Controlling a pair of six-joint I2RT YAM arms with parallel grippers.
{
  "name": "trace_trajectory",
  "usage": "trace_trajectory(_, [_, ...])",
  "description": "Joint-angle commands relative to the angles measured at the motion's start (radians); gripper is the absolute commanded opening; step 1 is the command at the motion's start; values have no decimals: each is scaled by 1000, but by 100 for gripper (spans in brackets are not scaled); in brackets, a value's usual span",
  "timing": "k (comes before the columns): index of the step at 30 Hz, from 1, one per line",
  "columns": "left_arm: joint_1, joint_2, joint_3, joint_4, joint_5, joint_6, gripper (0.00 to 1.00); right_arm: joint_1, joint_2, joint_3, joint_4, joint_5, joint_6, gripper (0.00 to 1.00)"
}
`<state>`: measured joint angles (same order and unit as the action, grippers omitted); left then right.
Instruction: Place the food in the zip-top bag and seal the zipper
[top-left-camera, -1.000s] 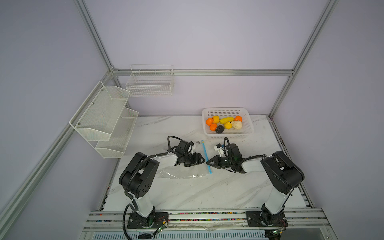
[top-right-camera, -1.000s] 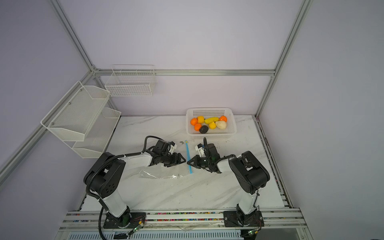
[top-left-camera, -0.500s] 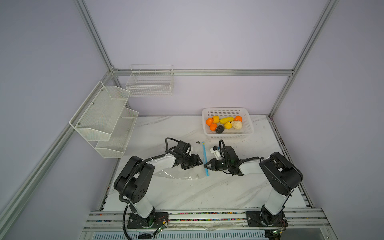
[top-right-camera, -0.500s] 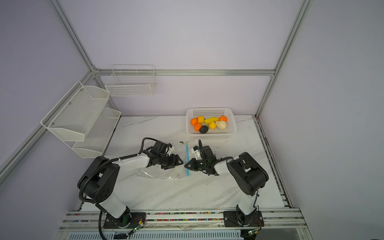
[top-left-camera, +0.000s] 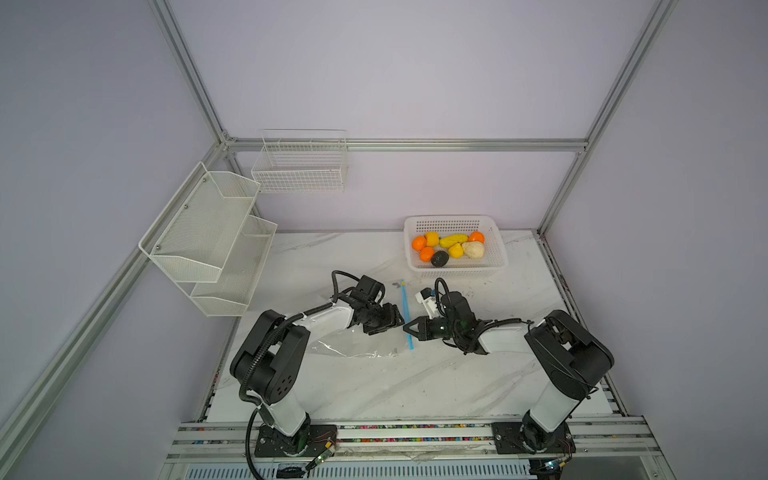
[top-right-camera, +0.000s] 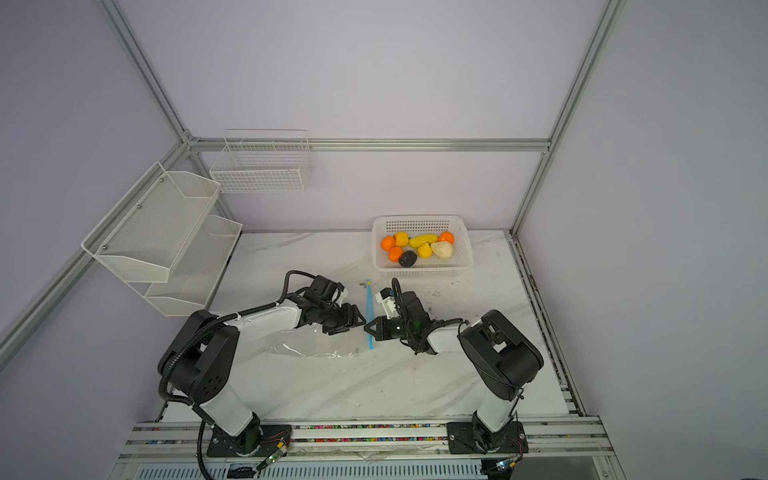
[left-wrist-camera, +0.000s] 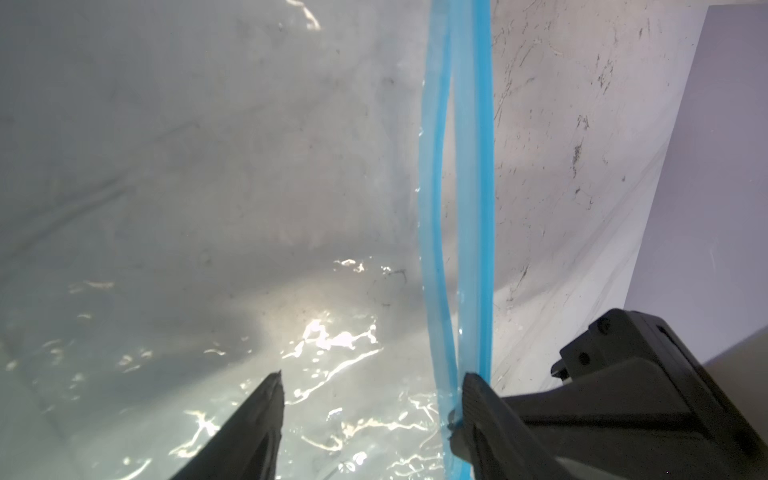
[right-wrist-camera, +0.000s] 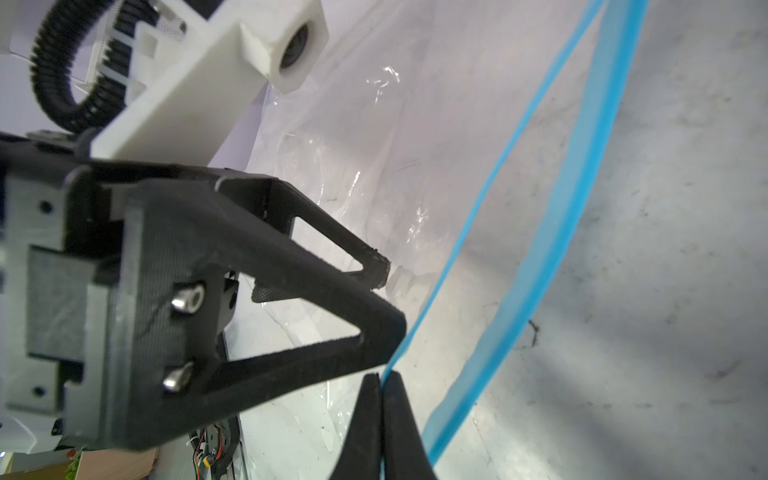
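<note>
The big clear crinkly plastic zip-top bag (top-left-camera: 353, 344) lay flat on the white marble table (top-left-camera: 374, 386). It was on the robot's side of the white plastic basket w/ holes (top-left-camera: 457, 272), near it but not touching. The thin light-blue zipper (top-left-camera: 406, 316) ran from near the basket back toward the robot. Its tiny yellowish slider (top-left-camera: 402, 283) sat at the end closest to the basket. In both wrist views the zipper showed as 2 strips w/ a gap btwn them, so the bag mouth was parted there.

The right gripper (right-wrist-camera: 382, 376) was squeezed tight, w/ the thinner strip of the zipper pinched btwn its tips. It gripped the half of the zipper farther from the basket. The left gripper (left-wrist-camera: 372, 376) was spread wide & held nothing. One of its fingertips (left-wrist-camera: 482, 407) touched the zipper. The other was over the clear film, & I could not tell if it touched. The 2 grippers faced each other, tips just beside each other across the zipper.

All the food (top-left-camera: 449, 249) sat in the basket: 3 orange balls (top-left-camera: 419, 243), 3 yellow fruits (top-left-camera: 454, 240) (1 long), a cream bulb (top-left-camera: 473, 249) & a dark grey-black lump (top-left-camera: 439, 259).
</note>
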<state>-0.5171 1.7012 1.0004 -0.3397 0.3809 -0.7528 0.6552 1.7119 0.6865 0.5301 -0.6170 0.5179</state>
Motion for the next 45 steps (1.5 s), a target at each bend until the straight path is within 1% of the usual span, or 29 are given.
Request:
trace_trajectory(1, [-20,11,120,-6,-3,30,68,15,-3,-9,48,-3,-15,3])
trace_trajectory(6, [-21,1,143,-26,-15,48,68,17,-1,-12,44,0,-15,2])
trace_trajectory(13, [-20,-37,138,-30,-30,59,69,20,-1,-21,59,-6,-22,2])
trace_trajectory(19, [-27,4,176,-47,-34,86,70,24,0,-28,75,-13,-32,2])
trace_trajectory(24, [-33,48,242,-93,-78,119,70,29,-1,-29,77,-18,-36,1])
trace_trajectory(27, [-34,66,278,-118,-104,136,67,32,3,-27,82,-20,-35,1])
trace_trajectory(31, [-40,95,315,-140,-118,153,61,39,10,-21,85,-23,-35,2])
trace_trajectory(36, [-45,113,320,-157,-138,160,47,41,11,-27,87,-23,-35,2])
trace_trajectory(40, [-45,105,307,-161,-149,159,39,42,8,-32,88,-20,-37,2])
trace_trajectory(45, [-44,91,295,-173,-166,167,26,41,11,-33,91,-20,-33,2])
